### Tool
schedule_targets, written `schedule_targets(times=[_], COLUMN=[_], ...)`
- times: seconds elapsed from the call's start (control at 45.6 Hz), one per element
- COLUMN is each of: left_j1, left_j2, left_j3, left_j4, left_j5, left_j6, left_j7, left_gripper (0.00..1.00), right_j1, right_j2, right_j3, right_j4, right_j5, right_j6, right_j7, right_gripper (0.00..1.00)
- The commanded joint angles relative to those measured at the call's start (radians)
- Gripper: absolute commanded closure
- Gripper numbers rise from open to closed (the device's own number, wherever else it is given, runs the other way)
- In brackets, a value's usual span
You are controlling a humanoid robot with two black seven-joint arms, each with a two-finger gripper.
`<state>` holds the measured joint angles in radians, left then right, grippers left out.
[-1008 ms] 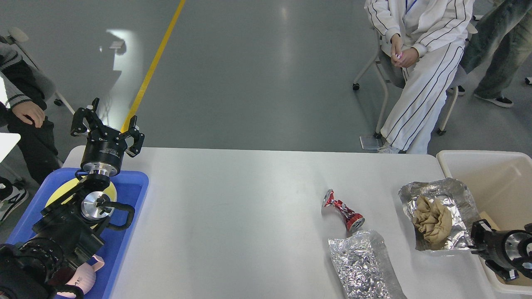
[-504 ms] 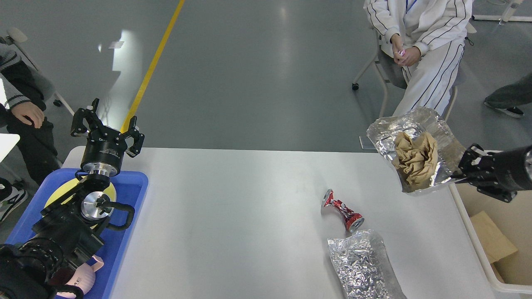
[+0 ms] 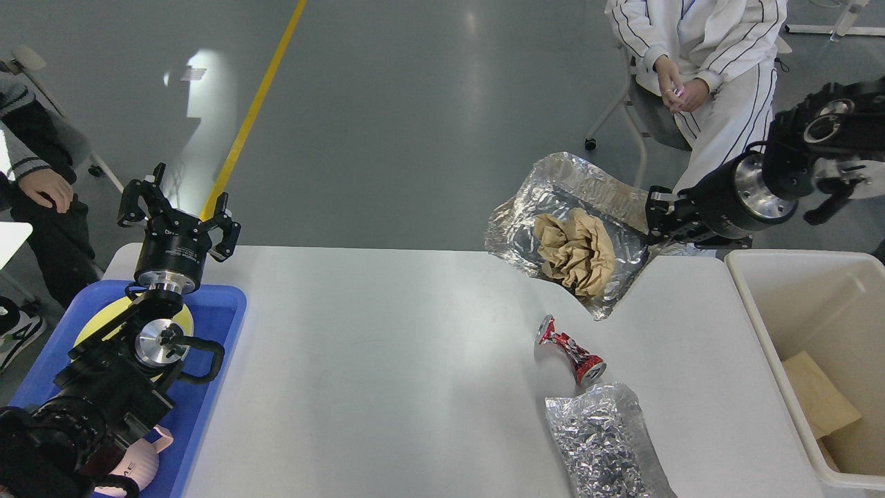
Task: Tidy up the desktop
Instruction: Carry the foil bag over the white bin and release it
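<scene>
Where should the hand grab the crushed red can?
Take the can at its pinched middle, coming straight down. It lies flat on the desktop, its flared ends too wide; the foil bag crowds its near end, so close across the waist.

A blue tray (image 3: 220,325) at the left holds a yellow plate (image 3: 104,315) and a pink item (image 3: 148,465), and a cream bin (image 3: 760,304) at the right contains brown cardboard (image 3: 819,398). Between them lie a crushed red can (image 3: 572,351) and, just beside it, a crumpled foil bag (image 3: 605,443). A foil sheet (image 3: 553,207) carrying crumpled brown paper (image 3: 577,252) hangs tilted in the air, with seated people (image 3: 698,48) beyond on the grey floor (image 3: 415,104).
</scene>
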<state>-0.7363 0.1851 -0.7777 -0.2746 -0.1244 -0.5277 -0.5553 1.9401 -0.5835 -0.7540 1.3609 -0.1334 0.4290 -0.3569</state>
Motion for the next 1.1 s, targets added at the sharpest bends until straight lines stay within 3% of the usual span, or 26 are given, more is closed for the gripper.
schedule_targets(times=[0.0,0.241,0.482,0.636,0.745,0.899,1.074], left_j1=[0.000,0.000,0.000,0.000,0.000,0.000,0.000], left_j2=[0.001,-0.001,0.001,0.001,0.001,0.001,0.001], left_j3=[0.000,-0.002,-0.002,-0.002,-0.002,-0.003,-0.002], left_j4=[0.000,0.000,0.000,0.000,0.000,0.000,0.000], left_j5=[0.000,0.000,0.000,0.000,0.000,0.000,0.000], left_j6=[-0.008,-0.009,-0.009,-0.009,-0.009,-0.009,-0.009], left_j7=[0.000,0.000,0.000,0.000,0.000,0.000,0.000], left_gripper=[0.03,0.03,0.03,0.03,0.03,0.03,0.03], right_j1=[0.026,0.011,-0.168,-0.358,-0.518,-0.759,-1.075], right_j2=[0.071,0.048,-0.183,-0.280,-0.288,-0.266,-0.156], right_j3=[-0.007,-0.071,-0.085,-0.050,0.004,0.142,0.323], right_j4=[0.027,0.021,-0.074,-0.252,-0.406,-0.610,-0.911], right_j5=[0.003,0.000,-0.012,-0.012,-0.003,0.003,0.005], right_j6=[0.024,0.010,-0.024,-0.085,-0.140,-0.225,-0.335], right_j7=[0.003,0.004,0.006,0.013,0.015,0.015,0.015], right_gripper=[1.00,1.00,1.00,1.00,1.00,1.00,1.00])
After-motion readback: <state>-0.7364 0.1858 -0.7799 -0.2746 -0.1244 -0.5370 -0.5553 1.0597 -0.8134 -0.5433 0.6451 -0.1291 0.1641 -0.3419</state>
